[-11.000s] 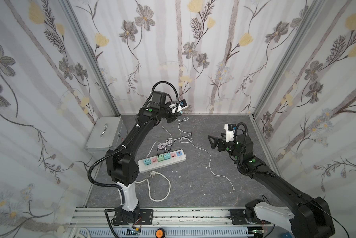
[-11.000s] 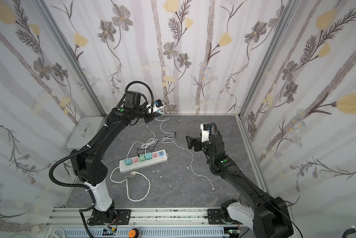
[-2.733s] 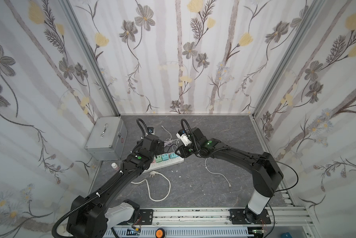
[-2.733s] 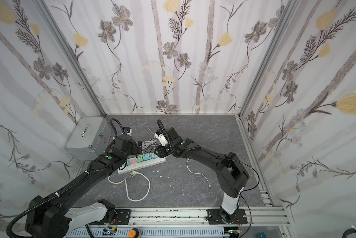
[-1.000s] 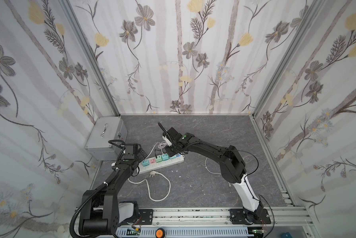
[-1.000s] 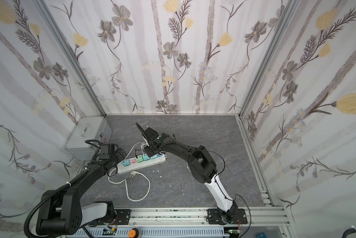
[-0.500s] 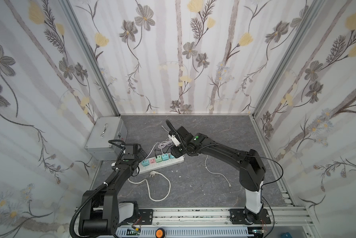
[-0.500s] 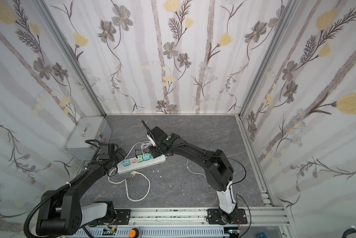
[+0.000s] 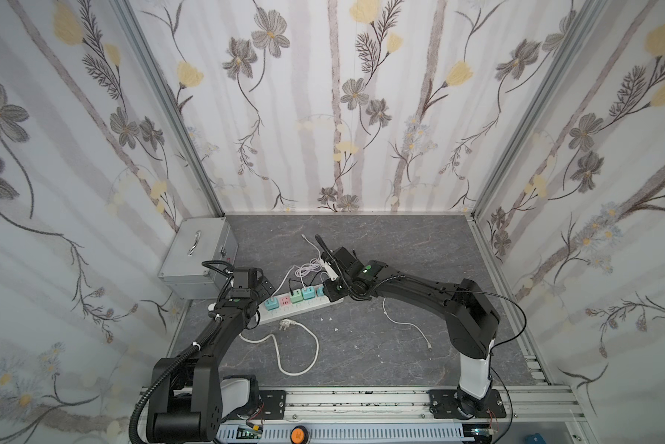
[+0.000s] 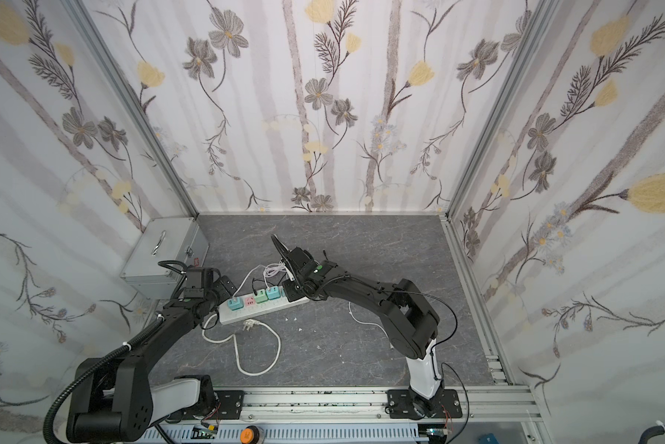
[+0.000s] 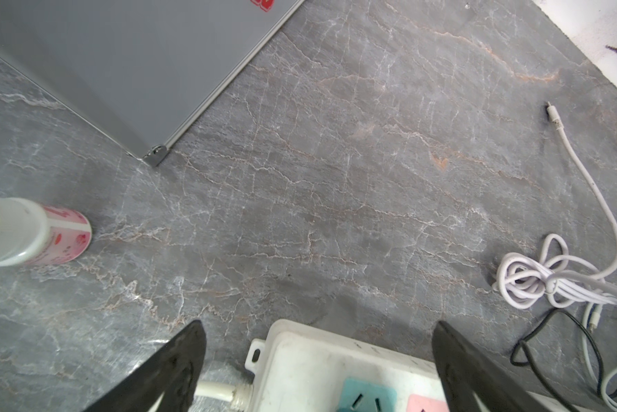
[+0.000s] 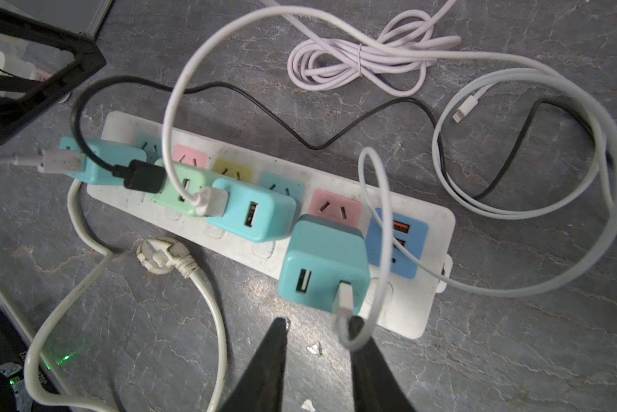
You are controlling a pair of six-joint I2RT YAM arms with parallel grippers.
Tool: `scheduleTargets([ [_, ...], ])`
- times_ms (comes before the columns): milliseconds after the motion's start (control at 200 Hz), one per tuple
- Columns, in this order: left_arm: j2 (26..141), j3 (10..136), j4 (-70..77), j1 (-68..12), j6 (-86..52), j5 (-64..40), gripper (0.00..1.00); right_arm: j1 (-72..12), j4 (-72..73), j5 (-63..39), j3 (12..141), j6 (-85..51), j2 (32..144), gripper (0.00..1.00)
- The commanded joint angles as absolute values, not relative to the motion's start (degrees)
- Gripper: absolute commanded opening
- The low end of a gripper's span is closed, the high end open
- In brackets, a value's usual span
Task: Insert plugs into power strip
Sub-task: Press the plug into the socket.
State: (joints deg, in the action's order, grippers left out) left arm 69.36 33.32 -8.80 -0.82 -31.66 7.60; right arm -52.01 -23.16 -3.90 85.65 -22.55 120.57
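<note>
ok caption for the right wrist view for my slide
Four plugs stand in the power strip; right gripper, jaws slightly parted and empty, hovers just short of the nearest teal plug.

There are three teal plugs [image 12: 323,264] and one mint green plug [image 12: 164,201], one power strip [image 12: 407,303], one white three-prong plug [image 12: 160,260], one grey metal box [image 9: 196,253] and one small bottle [image 11: 32,232].

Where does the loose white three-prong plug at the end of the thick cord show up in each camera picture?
Top view: the three-prong plug lies on the floor, on the robot's side of the power strip.
Top view: same spot, by the strip.
Left wrist: not in it; only the strip's end shows.
Right wrist: on the floor beside the strip's long edge.
Shared landmark: the power strip.
</note>
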Motion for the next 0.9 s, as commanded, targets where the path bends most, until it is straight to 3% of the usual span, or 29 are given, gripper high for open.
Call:
scheduleTargets([
  [0,68.9,33.8,-8.9,-0.8,-31.3,9.1,1.0,-52.0,-18.2,-2.1,86.2,-25.3,121.7,0.22],
  [270,68.1,33.5,-9.0,-0.8,-31.2,9.3,1.0,-52.0,-17.4,-0.8,86.4,-26.1,122.9,0.2],
  [630,68.0,33.2,-8.7,-0.8,-31.1,9.1,1.0,-52.3,-23.9,1.1,91.5,-21.7,126.6,0.07],
  [899,69.2,33.3,-8.6,-0.8,-31.4,8.4,1.0,-54.3,-28.5,3.6,91.1,-16.0,127.9,0.05],
])
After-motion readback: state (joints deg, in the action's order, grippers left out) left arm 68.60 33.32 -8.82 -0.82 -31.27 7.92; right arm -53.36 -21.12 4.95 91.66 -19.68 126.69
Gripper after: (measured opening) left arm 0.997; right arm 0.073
